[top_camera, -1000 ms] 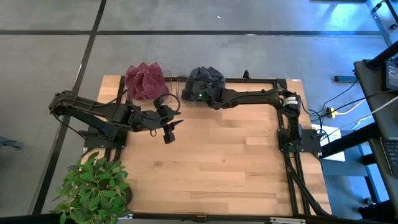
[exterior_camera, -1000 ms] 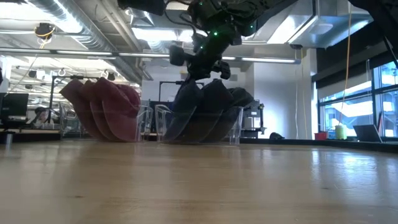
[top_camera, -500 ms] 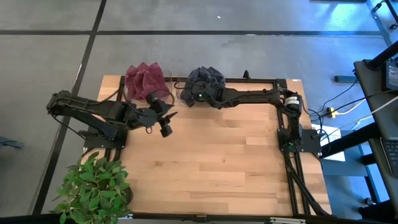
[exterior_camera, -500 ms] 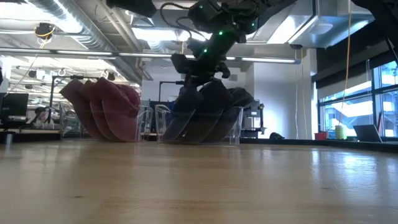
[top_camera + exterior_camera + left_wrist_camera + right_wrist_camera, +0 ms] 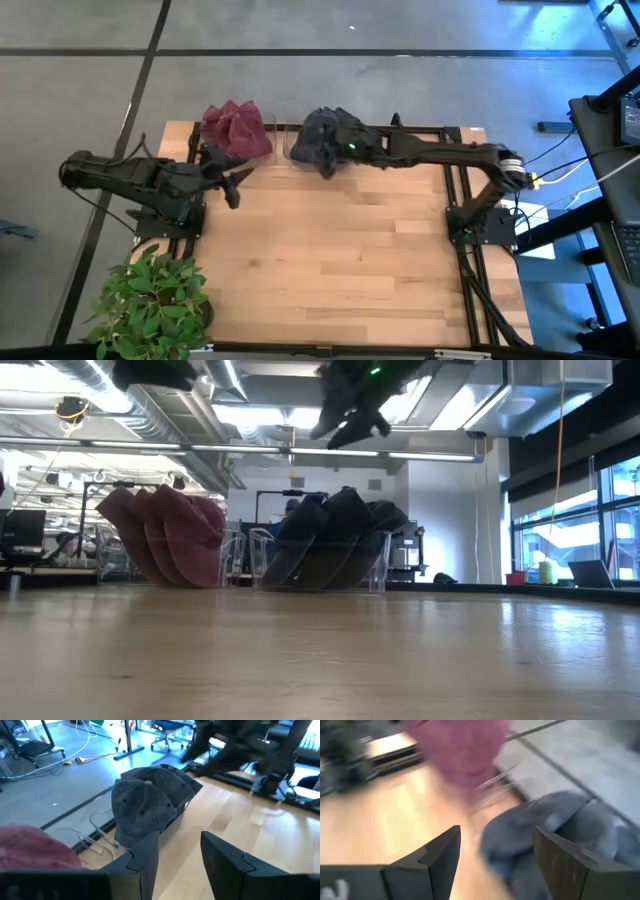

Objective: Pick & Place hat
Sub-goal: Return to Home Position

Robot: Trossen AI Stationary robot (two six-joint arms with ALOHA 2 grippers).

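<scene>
A stack of dark grey hats (image 5: pixel 322 133) (image 5: pixel 335 540) sits in a clear holder (image 5: pixel 378 565) at the table's far edge. Left of it, a stack of red hats (image 5: pixel 236 128) (image 5: pixel 165 535) sits in a second holder. My right gripper (image 5: pixel 333 157) (image 5: pixel 350 422) hangs open above the dark stack and clear of it; its wrist view shows the dark hats (image 5: pixel 555 832) and red hats (image 5: pixel 462 747) beyond its fingers. My left gripper (image 5: pixel 234 188) (image 5: pixel 180 865) is open and empty near the table's left side, facing the dark hats (image 5: pixel 150 800).
A potted plant (image 5: pixel 150 300) stands at the near left corner. The bare wooden tabletop (image 5: pixel 340 260) stretches from the hats to the near edge. A black frame rail (image 5: pixel 455 200) runs along the right side.
My right gripper has come off the top of the dark hat stack and risen well above it; the hats stay in their holder. My left gripper has drawn back toward the table's left edge and slightly toward the far edge.
</scene>
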